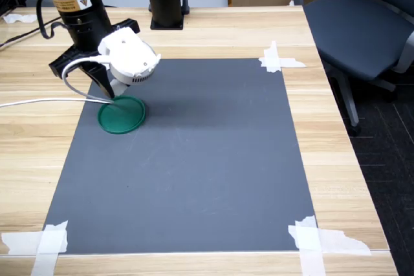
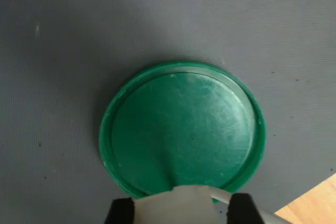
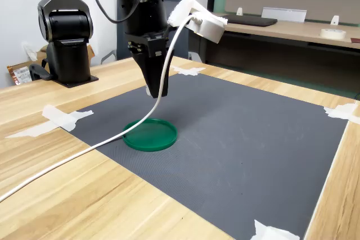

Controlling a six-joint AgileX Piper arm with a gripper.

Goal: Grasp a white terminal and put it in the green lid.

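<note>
The green lid (image 2: pixel 184 135) lies flat on the dark grey mat, near the mat's left side in the first exterior view (image 1: pixel 121 116), and nothing is inside it. My gripper (image 2: pixel 181 216) hangs a short way above the lid's rim, pointing straight down. It is shut on the white terminal (image 2: pixel 173 200), a small white block held between the two black fingers (image 2: pixel 122 212). In both exterior views the gripper (image 1: pixel 114 90) (image 3: pixel 154 89) stands just over the lid's (image 3: pixel 150 135) far edge; the terminal can be seen at the fingertips there.
White tape strips (image 1: pixel 278 59) hold the grey mat (image 1: pixel 207 159) to the wooden table. A white cable (image 3: pixel 84 153) trails from the wrist camera across the table. My arm's black base (image 1: pixel 167 4) stands at the back. An office chair (image 1: pixel 362 24) sits at the first exterior view's right.
</note>
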